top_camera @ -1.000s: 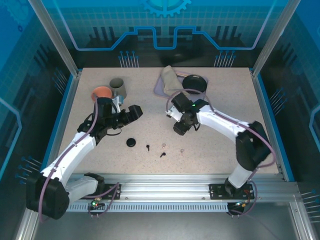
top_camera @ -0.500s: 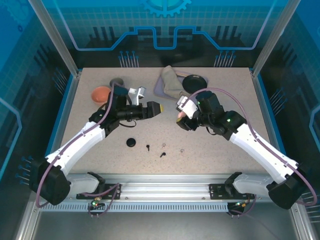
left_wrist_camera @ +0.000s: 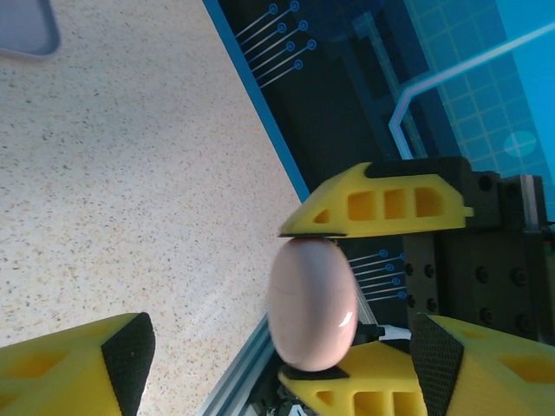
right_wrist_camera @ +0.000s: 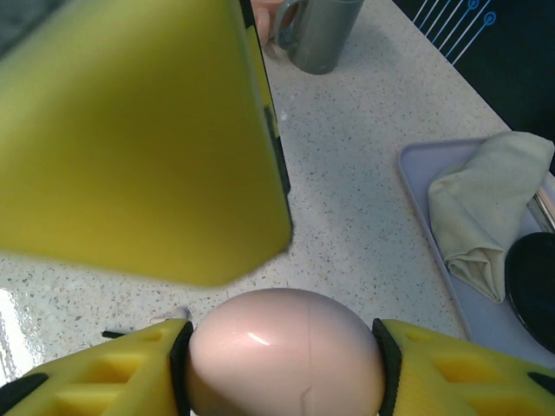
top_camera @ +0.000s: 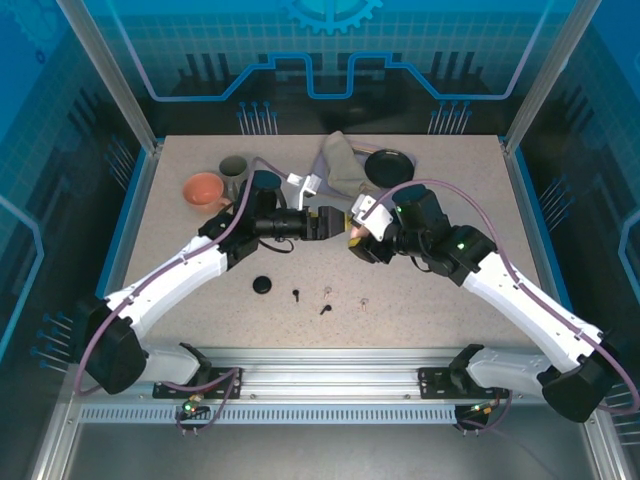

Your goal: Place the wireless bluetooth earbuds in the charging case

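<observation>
**Earbuds loose on the table, case clamped in your right gripper**

All four earbuds lie on the speckled table [top_camera: 450, 180], on the arm-base side of both grippers and well apart from them. One black earbud [top_camera: 297, 294] and the other black earbud [top_camera: 324, 309] sit below your left gripper [top_camera: 335, 224]. A pale earbud [top_camera: 327, 291] lies just beside them, and the other pale earbud [top_camera: 363, 300] lies below your right gripper [top_camera: 358, 240].

The pink egg-shaped charging case [top_camera: 355, 232] is off the table, closed, with its seam visible. Your right gripper has it pinched between both yellow fingers, one on each side.

Your left gripper faces it nose to nose. Its jaws stand wide, with the case just ahead of the two black pads [left_wrist_camera: 130, 355] and neither pad touching it.

A small round black case [top_camera: 262, 285] rests on the table to the left of the earbuds. Beyond the grippers, at the far edge, you have an orange cup [top_camera: 203, 187], a grey mug [top_camera: 234, 166] and a lilac tray [top_camera: 318, 180] that carries a folded cloth [top_camera: 340, 160] and a black dish [top_camera: 389, 165].
</observation>
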`<act>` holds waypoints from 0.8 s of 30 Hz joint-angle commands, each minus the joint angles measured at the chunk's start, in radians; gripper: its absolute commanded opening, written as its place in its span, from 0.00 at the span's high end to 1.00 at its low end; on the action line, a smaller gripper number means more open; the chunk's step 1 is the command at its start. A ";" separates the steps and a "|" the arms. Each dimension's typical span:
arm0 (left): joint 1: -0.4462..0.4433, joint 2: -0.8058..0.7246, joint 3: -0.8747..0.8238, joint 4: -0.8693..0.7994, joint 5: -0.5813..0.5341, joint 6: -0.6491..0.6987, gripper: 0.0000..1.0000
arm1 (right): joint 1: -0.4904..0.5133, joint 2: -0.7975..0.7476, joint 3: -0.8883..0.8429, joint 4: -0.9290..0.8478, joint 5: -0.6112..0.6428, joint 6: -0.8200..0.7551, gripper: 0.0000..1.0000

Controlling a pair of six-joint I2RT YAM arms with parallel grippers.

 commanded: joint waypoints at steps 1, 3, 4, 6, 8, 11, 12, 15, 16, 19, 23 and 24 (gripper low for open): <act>-0.021 0.018 0.047 0.011 0.036 0.011 0.20 | 0.019 0.016 0.028 0.015 -0.007 -0.012 0.46; -0.028 0.032 0.057 0.003 0.042 0.017 0.23 | 0.021 0.020 0.030 0.018 -0.008 -0.013 0.46; -0.031 0.039 0.061 -0.001 0.045 0.018 0.24 | 0.022 0.021 0.031 0.019 -0.008 -0.011 0.46; -0.036 0.052 0.069 -0.008 0.045 0.023 0.25 | 0.023 0.022 0.031 0.022 -0.008 -0.009 0.46; -0.039 0.064 0.079 -0.016 0.046 0.029 0.26 | 0.022 0.021 0.030 0.024 -0.008 -0.007 0.46; -0.045 0.077 0.091 -0.035 0.048 0.040 0.29 | 0.023 0.020 0.027 0.028 -0.004 -0.005 0.46; -0.047 0.081 0.094 -0.036 0.053 0.041 0.29 | 0.022 0.017 0.024 0.032 -0.002 -0.004 0.46; -0.048 0.092 0.098 -0.026 0.084 0.040 0.32 | 0.022 0.011 0.016 0.049 -0.002 0.000 0.46; -0.048 0.097 0.101 -0.028 0.097 0.042 0.34 | 0.023 0.011 0.014 0.052 -0.002 0.001 0.46; -0.048 0.112 0.115 -0.043 0.128 0.049 0.39 | 0.022 0.014 0.016 0.060 -0.006 0.002 0.46; -0.049 0.119 0.127 -0.065 0.143 0.063 0.49 | 0.021 0.020 0.019 0.067 -0.010 0.001 0.46; -0.049 0.119 0.127 -0.066 0.144 0.068 0.51 | 0.020 0.020 0.020 0.067 -0.010 0.001 0.46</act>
